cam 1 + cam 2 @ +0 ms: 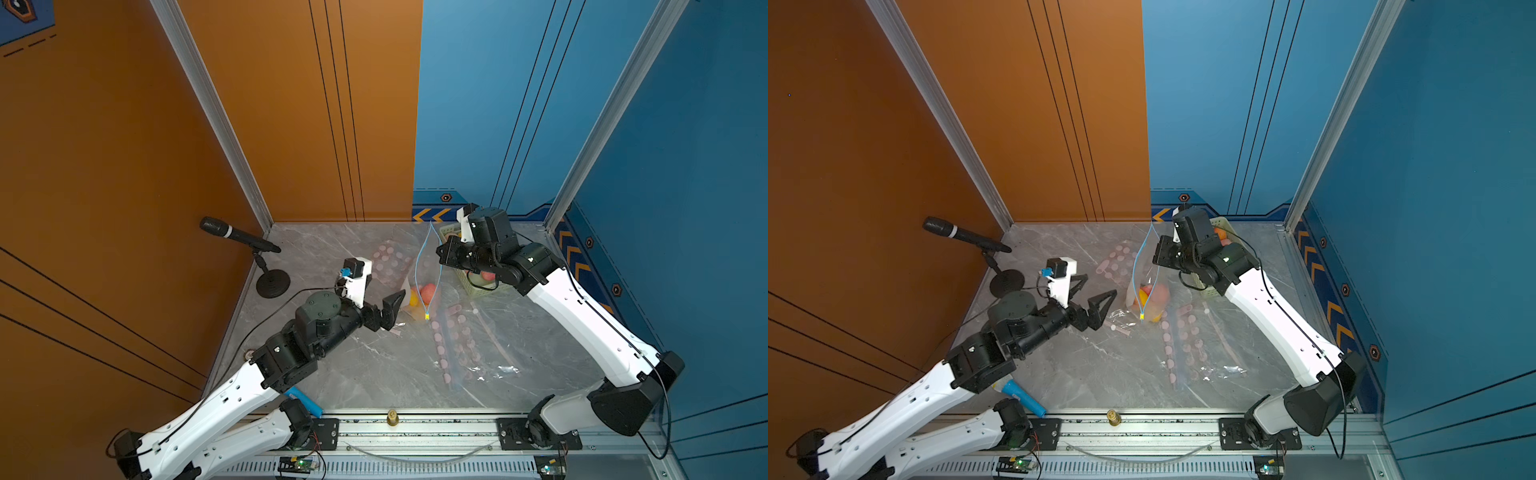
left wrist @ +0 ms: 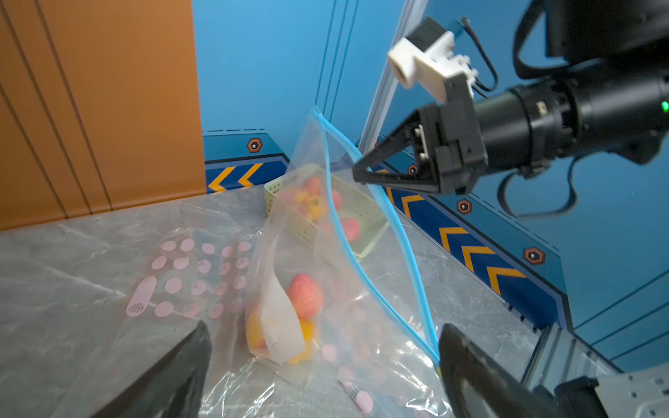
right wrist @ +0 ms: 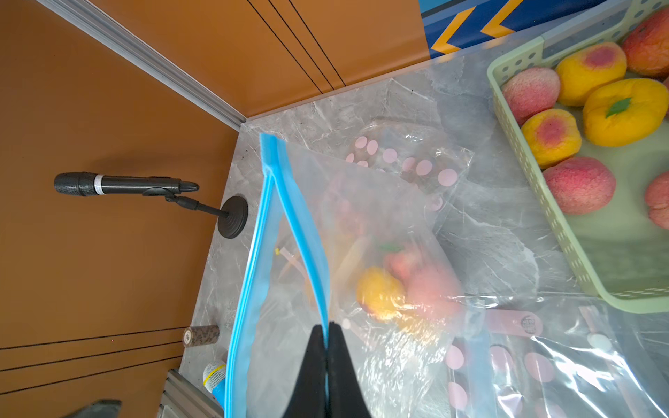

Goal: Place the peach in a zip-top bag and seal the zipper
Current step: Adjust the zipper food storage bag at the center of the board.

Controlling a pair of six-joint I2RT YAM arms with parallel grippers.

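Peach [image 2: 305, 295], pink and red, lies just past the left gripper [image 1: 1100, 284], low down inside the zip-top bag [image 2: 362, 318]. That gripper's two black fingers [image 2: 470, 372] are spread wide apart and hold nothing. One finger is just beside the low end of the blue zipper [image 2: 409, 253], where a small yellow slider [image 1: 427, 316] sits. A yellow-orange fruit [image 2: 253, 333] touches the peach from below, and a white paper slip leans in front of both. The right gripper [image 3: 327, 331] is pinched tight on one blue strip of the zipper and holds that side of the bag up off the table [image 1: 374, 365]. The two blue strips stand apart in the middle and meet at both ends, so the bag's mouth is open. From the right wrist view, the peach shows through the clear plastic, below and beyond the pinched fingers. Behind the bag, near the right arm, a pale green basket [image 3: 525, 152] holds more peaches. Flat clear bags with pink dots [image 2: 188, 275] lie on the table on both sides of the held bag. A black microphone [image 1: 237, 235] on a stand is in the far corner by the orange wall.
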